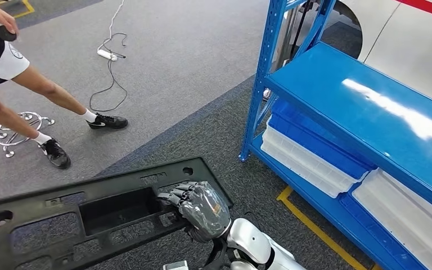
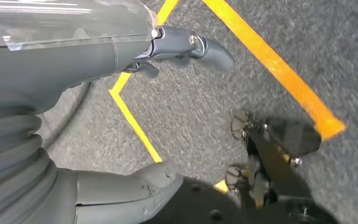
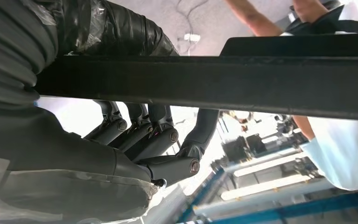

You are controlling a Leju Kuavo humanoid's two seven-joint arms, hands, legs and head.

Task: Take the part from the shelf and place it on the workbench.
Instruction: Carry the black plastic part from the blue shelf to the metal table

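At the far left of the head view a person (image 1: 11, 84) in dark shoes stands on the grey carpet, near a chrome stool base standing on the floor and a loose cable (image 1: 109, 67). Lower down, the part – a long black plastic panel (image 1: 84, 216) with cut-outs and mounting holes – is already off the shelf and hangs across the bottom left of the view, carried by the right hand (image 1: 199, 208). That hand grips the panel near its right end, fingers (image 3: 161, 135) hooked over the edge, as the right wrist view confirms. To the right stands the blue shelf (image 1: 365, 107) with white and blue bins (image 1: 309, 154) on its lower level.

The step in hand appears to be the carry to the workbench. Held from 1 end, the panel probably wants to droop or swing – keeping the wrist level and turning slowly, with the free end clear of the person and the shelf post, should serve best.

The left hand (image 2: 121, 60) hangs over the floor's yellow tape line (image 2: 279, 70), holding nothing, fingers loosely apart.
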